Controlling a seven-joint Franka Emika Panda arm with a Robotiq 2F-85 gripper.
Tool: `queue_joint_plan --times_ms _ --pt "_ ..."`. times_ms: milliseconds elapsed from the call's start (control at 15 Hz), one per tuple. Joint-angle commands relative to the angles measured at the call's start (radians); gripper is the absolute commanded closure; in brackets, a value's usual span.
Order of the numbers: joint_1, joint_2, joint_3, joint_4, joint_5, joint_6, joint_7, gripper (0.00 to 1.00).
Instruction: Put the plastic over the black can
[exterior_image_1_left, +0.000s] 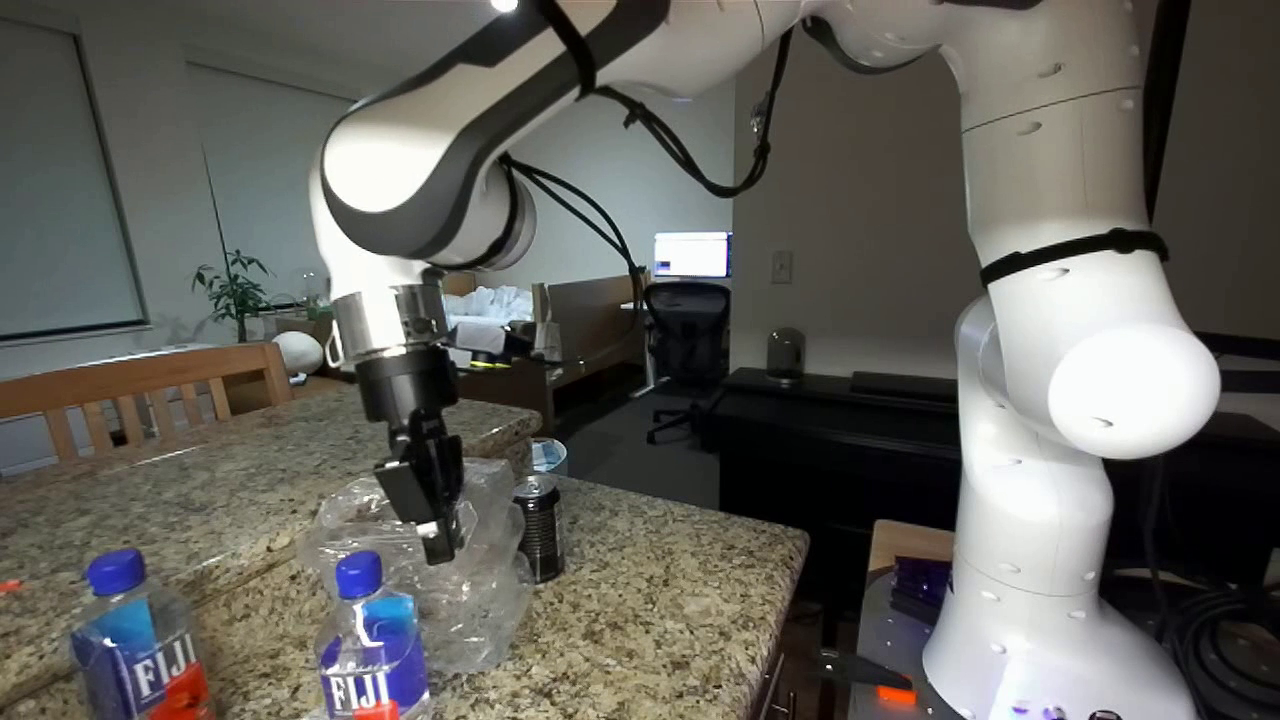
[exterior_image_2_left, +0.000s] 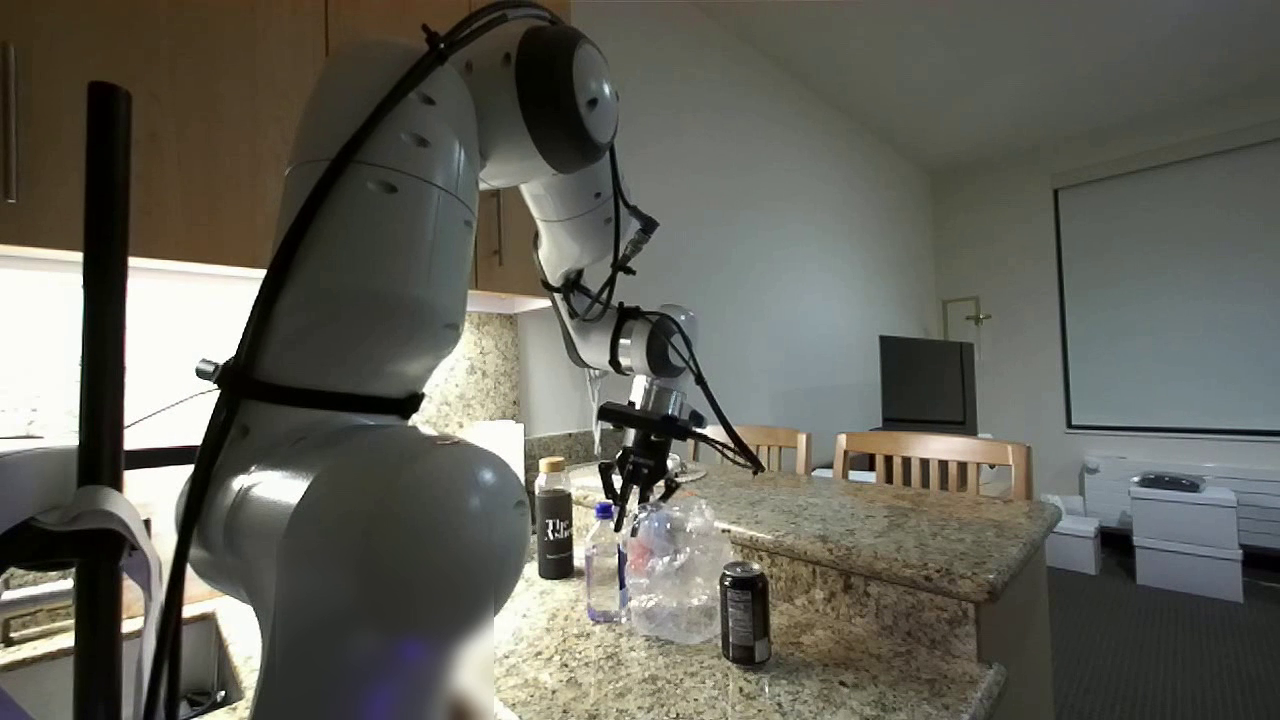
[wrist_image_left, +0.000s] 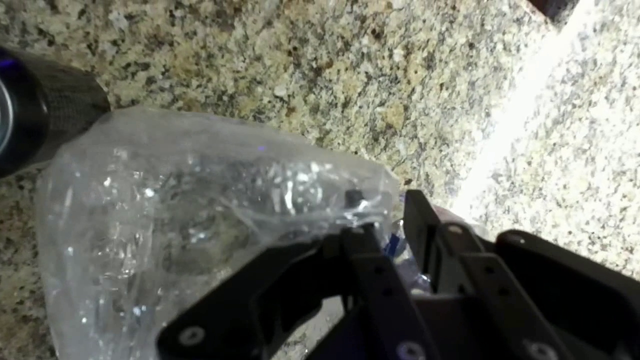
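**Plastic (exterior_image_1_left: 480, 600) next to the black can (exterior_image_2_left: 745, 615), claw (wrist_image_left: 392, 220) part open**

Your claw points down at the edge of the clear plastic, its fingers (wrist_image_left: 420, 220) standing a narrow gap apart. In the wrist view you see clear and blue patches through that gap; you cannot tell whether a fold of the plastic lies between the fingertips, or whether either finger touches it.

The plastic stands puffed and creased on your granite worktop (exterior_image_1_left: 680, 600), and the can is upright just beside it, its top bare. In the wrist view the plastic overlaps the foot of the can, but you cannot be sure the two touch.

On the side of the plastic away from the can, in an exterior view, you have a blue-capped FIJI bottle (exterior_image_1_left: 372, 640) close by and another FIJI bottle (exterior_image_1_left: 145, 650) farther out, both upright. A dark bottle (exterior_image_2_left: 555, 530) with a tan cap and white lettering stands farther from the can than the plastic does. A raised granite ledge (exterior_image_2_left: 880, 530) runs alongside, with a wooden chair (exterior_image_2_left: 935, 455) beyond it.
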Motion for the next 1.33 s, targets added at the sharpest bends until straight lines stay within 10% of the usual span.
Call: queue_joint_plan --times_ms 0,1267 --pt "-0.012 0.002 0.002 -0.02 0.046 0.008 -0.04 0.91" --pt "-0.099 -0.083 -0.063 0.04 0.3 -0.166 -0.212 0.9"
